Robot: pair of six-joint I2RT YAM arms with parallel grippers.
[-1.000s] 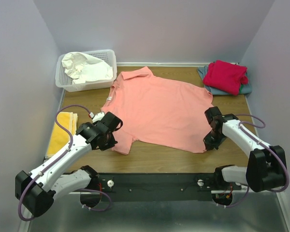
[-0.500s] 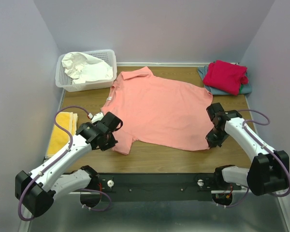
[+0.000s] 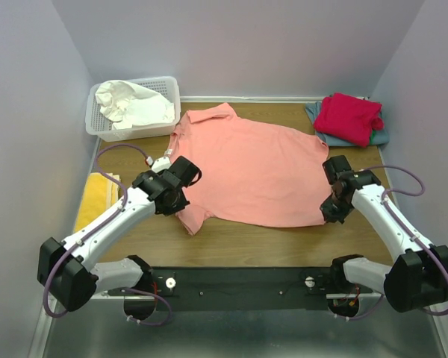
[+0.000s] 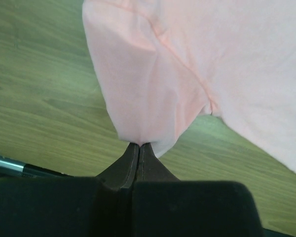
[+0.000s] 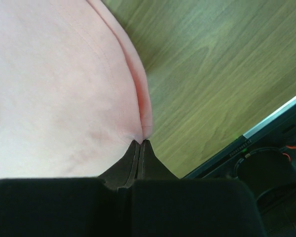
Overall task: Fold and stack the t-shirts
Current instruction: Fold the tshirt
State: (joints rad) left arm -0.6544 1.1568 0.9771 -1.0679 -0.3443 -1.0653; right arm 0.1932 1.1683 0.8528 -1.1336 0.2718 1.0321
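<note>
Top external view shows the wooden desk [image 3: 239,242] mostly covered by the salmon-pink t-shirt [image 3: 246,168], spread flat across its middle with the collar toward the left edge, laid out this way so that it can be folded. Just beside the far sleeve, in the far left corner, the white lattice basket [image 3: 127,134] holds the white t-shirt [image 3: 131,104] in a crumpled heap, apparently waiting its turn. At the far right corner the crimson-red t-shirt [image 3: 349,118] lies folded on top of the grey-blue t-shirt [image 3: 383,137], which looks like the stack of finished shirts. A yellow cloth [image 3: 97,198] lies along the left edge. The left gripper [image 4: 139,146] is pinched tight on the tip of the near sleeve, which rises from it in a small tent. The right gripper [image 5: 140,143] is clamped on the hem at the shirt's near right corner. Holding both near ends at once probably serves to draw the cloth taut or to carry the near side over in a first fold
</note>
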